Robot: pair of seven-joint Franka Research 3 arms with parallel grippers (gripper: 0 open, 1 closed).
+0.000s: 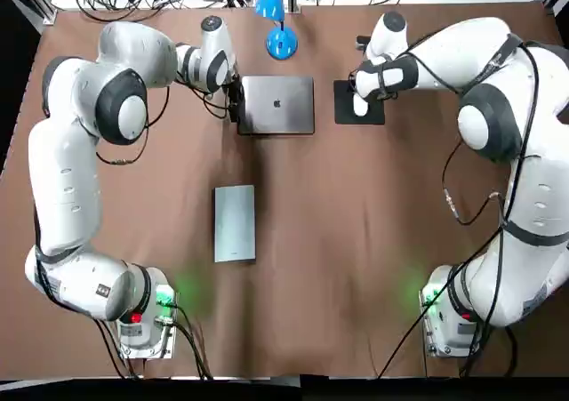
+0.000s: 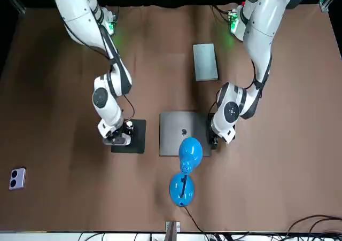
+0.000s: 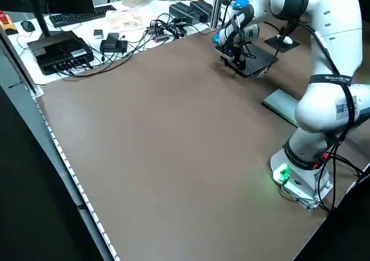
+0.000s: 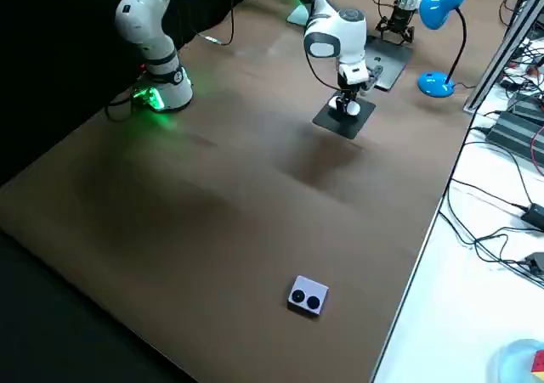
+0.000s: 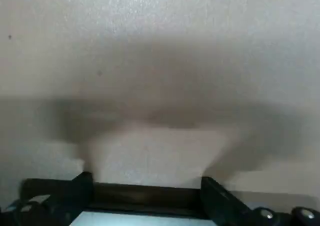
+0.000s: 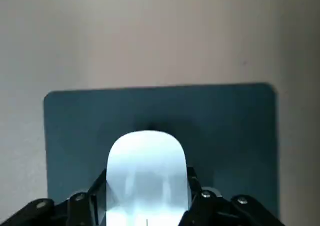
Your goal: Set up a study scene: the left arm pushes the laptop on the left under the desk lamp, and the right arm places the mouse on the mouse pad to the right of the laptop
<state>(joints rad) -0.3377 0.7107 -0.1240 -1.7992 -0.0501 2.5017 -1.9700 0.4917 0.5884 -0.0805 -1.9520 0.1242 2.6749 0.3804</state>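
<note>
1. The brown surface [image 1: 356, 241] fills the scene; cables [image 3: 144, 35] crowd a white top beyond its far edge. A grey slab [image 1: 235, 223] lies mid-surface.
2. The left arm rises from its near-left base and bends rightward. The left claw [image 1: 234, 101] sits at the laptop's left edge, fingers apart.
3. The closed laptop [image 1: 277, 105] lies flat, its long axis running left to right, just in front of the blue lamp [image 1: 281, 43].
4. The black mouse pad [image 1: 342, 108] lies just to the right of the laptop.
5. The white mouse [image 6: 147, 156] rests on the pad, its long axis running near to far.
6. The right arm arcs leftward; the right claw [image 2: 118, 137] points down, clamped on the mouse.
</note>
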